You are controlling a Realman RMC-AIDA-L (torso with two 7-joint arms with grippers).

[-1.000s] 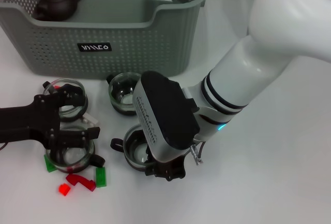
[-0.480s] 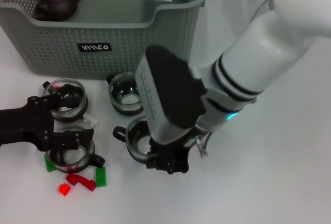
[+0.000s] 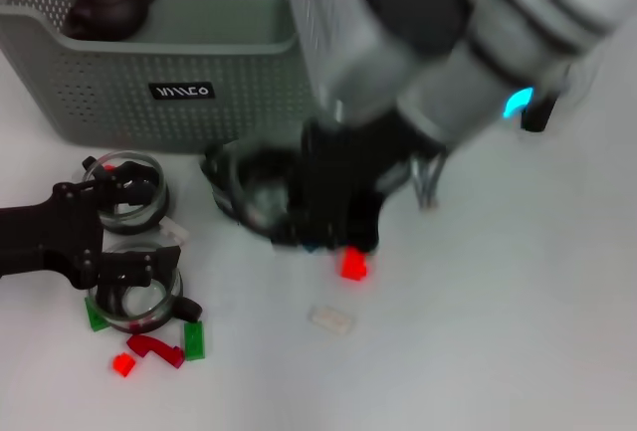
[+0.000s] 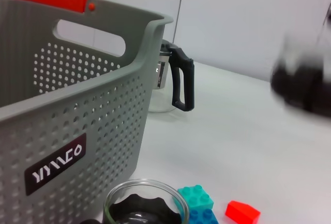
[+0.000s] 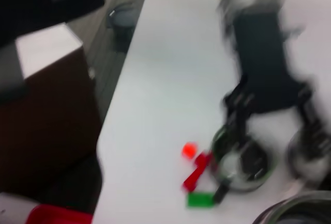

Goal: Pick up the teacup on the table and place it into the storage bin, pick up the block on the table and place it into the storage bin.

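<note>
The grey-green storage bin (image 3: 199,63) stands at the back left, its label wall also in the left wrist view (image 4: 77,105). My right gripper (image 3: 333,217) is lifted just in front of the bin, blurred by motion, shut on a glass teacup (image 3: 254,187) whose rim shows in the right wrist view (image 5: 297,208). A red block (image 3: 351,265) and a clear block (image 3: 330,319) lie on the table below it. My left gripper (image 3: 127,227) rests open at the left between two more glass teacups (image 3: 134,192) (image 3: 139,297).
A dark teapot (image 3: 109,5) sits inside the bin. Green (image 3: 194,339) and red (image 3: 154,348) blocks lie near the front left. A glass jug (image 4: 165,84) with a black handle stands beside the bin; teal and blue bricks (image 4: 195,197) lie near a cup.
The right arm has risen and swung toward the bin, taking the front teacup off the table. A red and a clear block now show where it stood. The left arm has held still.
</note>
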